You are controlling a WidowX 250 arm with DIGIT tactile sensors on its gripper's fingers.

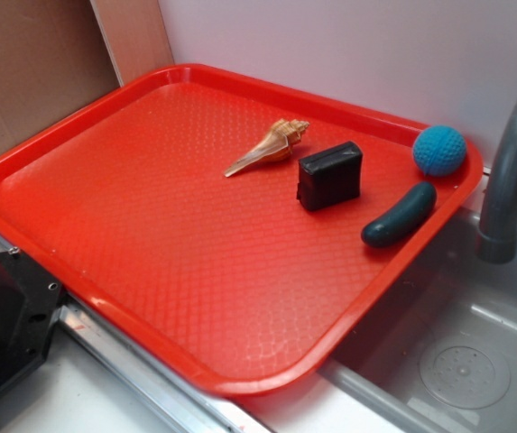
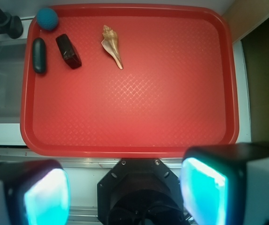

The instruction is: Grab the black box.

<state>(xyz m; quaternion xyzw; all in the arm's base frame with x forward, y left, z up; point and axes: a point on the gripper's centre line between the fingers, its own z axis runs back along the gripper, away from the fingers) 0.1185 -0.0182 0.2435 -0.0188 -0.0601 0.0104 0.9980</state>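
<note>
On the red tray [image 2: 129, 122], going left to right in the wrist view, we see the blue ball [image 2: 47, 18], the green cucumber toy [image 2: 39, 55], the black box [image 2: 68, 51] and the shell [image 2: 112, 46]. Our gripper [image 2: 125, 192] is wide open and holds nothing. We should reach far and drop one finger on each side of the box.

On the tray [image 1: 150, 271], black box [image 1: 329, 175] between shell [image 1: 272, 146] and cucumber [image 1: 399, 215].
</note>
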